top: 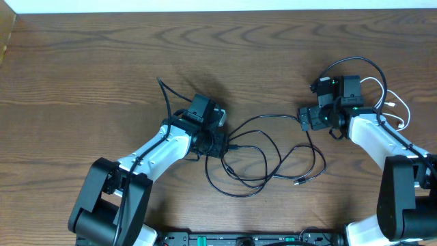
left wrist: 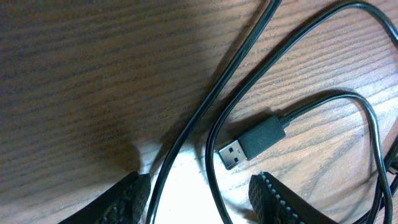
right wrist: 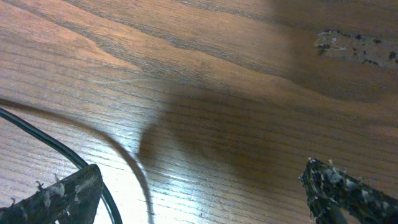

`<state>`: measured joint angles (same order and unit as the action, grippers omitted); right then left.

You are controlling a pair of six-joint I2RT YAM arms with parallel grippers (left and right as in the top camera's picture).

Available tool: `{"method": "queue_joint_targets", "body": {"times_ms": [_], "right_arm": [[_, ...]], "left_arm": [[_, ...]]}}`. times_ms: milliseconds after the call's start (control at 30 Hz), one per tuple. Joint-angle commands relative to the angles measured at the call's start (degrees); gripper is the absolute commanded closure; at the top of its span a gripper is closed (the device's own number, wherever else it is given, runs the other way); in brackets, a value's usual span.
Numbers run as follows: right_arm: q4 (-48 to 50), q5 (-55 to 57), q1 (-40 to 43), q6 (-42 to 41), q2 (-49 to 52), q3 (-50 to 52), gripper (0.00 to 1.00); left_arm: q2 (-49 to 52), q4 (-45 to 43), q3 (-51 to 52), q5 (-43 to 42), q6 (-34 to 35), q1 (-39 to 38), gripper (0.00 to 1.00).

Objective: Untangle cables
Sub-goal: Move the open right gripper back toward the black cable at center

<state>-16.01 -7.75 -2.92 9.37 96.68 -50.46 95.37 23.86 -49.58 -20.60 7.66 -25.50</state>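
Thin black cables (top: 273, 116) lie in overlapping loops on the wooden table between my two arms. A short white cable (top: 407, 115) curls at the far right, by the right arm. My left gripper (top: 217, 142) is low over the left end of the tangle. In the left wrist view it (left wrist: 202, 200) is open, with two black strands (left wrist: 214, 134) running between its fingers (left wrist: 273, 199) unclamped, and a black USB plug (left wrist: 252, 142) just ahead. My right gripper (right wrist: 199, 193) stands wide open over bare wood, one black strand (right wrist: 56, 146) beside its left finger (right wrist: 62, 193).
Thicker black wires (top: 355, 63) arch over the right arm's wrist. A small loose plug (top: 299, 182) lies at the near end of the loops. A scuffed pale patch (right wrist: 354, 43) marks the wood ahead of the right gripper. The table's far edge (top: 218, 9) meets a white wall.
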Motion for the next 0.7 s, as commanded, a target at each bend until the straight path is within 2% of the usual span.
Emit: {"method": "queue_joint_targets", "body": {"times_ms": [0,667], "right_arm": [[-0.11,-0.35,-0.28,0.35,-0.35,-0.33,0.01],[-0.11,-0.35,-0.28,0.35,-0.35,-0.33,0.01]], "left_arm": [[0.11,-0.83,1.01,0.83,0.07,0.31,0.43],[0.04,-2.05,2.64,0.13,1.03,0.37,0.43]]}}
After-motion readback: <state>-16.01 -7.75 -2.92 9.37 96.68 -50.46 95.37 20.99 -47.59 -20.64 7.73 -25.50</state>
